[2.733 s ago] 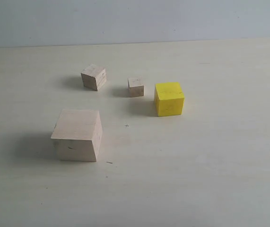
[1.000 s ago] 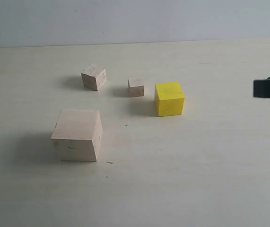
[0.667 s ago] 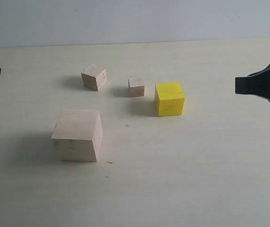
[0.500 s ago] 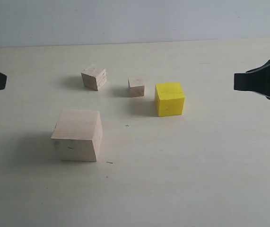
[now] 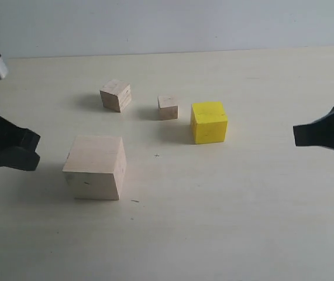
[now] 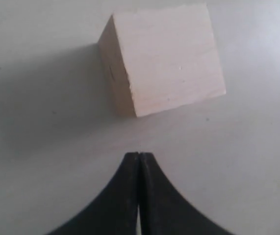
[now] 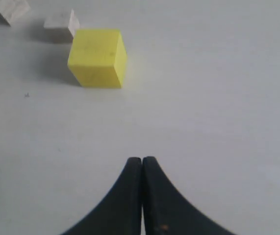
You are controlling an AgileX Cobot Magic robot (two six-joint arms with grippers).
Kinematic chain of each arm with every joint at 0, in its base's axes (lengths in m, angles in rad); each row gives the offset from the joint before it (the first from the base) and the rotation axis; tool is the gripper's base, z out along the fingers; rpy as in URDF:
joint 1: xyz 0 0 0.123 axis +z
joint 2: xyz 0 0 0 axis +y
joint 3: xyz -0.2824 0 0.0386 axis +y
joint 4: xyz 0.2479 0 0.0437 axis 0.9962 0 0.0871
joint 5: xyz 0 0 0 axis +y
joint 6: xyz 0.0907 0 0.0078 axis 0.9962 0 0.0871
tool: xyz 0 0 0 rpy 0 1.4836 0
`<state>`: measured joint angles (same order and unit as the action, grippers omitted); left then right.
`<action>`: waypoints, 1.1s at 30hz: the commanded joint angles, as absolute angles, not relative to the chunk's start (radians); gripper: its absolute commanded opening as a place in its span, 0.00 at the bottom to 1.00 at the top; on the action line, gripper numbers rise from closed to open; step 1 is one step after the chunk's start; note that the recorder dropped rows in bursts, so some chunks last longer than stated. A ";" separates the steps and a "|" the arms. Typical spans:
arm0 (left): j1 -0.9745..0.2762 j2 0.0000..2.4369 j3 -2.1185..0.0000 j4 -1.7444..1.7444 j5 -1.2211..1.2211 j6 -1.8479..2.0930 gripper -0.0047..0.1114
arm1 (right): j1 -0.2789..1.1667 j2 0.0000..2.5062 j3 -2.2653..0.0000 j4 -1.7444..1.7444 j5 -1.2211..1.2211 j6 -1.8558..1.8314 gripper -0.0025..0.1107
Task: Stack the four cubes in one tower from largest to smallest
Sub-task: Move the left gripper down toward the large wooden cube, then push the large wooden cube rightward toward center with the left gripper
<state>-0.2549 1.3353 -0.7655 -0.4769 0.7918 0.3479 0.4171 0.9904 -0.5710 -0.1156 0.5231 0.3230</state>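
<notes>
No text, label, brand or number is readable; only a tiny cross mark [image 5: 157,155] on the table [image 5: 243,205].

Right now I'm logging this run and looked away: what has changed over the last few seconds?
Both arms came into view: the left gripper moved in from the left edge toward the large pale cube, the right gripper from the right toward the yellow cube. Both are shut, holding nothing. The plywood cube and smallest cube, like those two, stayed put, unstacked.
</notes>
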 commanded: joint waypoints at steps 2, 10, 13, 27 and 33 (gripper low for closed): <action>-0.260 1.395 -0.742 -0.489 0.817 0.361 0.04 | 0.418 0.992 -0.575 -0.015 0.612 0.229 0.02; -0.366 1.479 -0.722 -0.454 0.782 0.482 0.35 | 0.418 0.992 -0.575 0.000 0.598 0.178 0.02; -0.370 1.479 -0.722 -0.453 0.717 0.600 0.58 | 0.418 0.992 -0.575 0.000 0.598 0.175 0.02; -0.370 1.614 -0.724 -0.453 0.608 0.716 0.56 | 0.418 0.992 -0.575 -0.018 0.608 0.175 0.02; -0.370 1.660 -0.756 -0.599 0.561 0.890 0.56 | 0.418 0.988 -0.575 -0.018 0.612 0.175 0.02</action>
